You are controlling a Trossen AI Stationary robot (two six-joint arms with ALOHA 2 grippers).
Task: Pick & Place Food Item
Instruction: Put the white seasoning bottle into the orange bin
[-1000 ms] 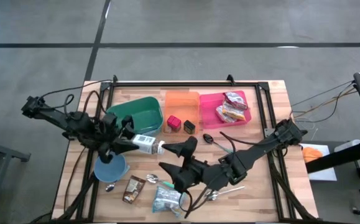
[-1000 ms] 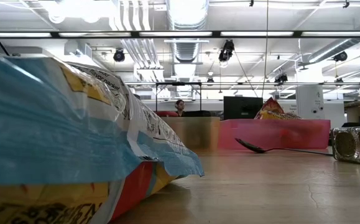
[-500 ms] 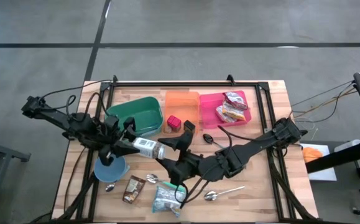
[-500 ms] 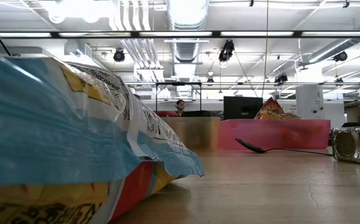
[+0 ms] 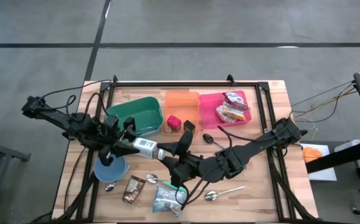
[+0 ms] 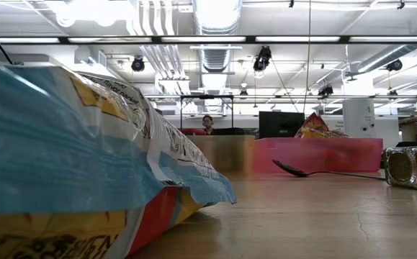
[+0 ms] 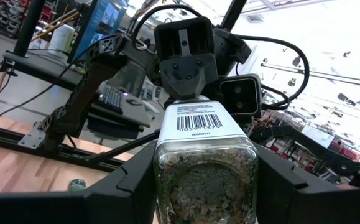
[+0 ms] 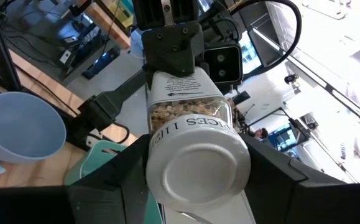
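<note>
Two grippers clamped on one spice jar [image 5: 145, 145], jar held level above the table [image 5: 267, 193] beside the green bin [image 5: 141, 115], base pinched by left gripper [image 5: 130, 142], lid gripped by right gripper [image 5: 165, 154].

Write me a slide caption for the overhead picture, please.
Above a cluttered table, the left gripper and right gripper both clasp a spice jar, one at each end.
</note>
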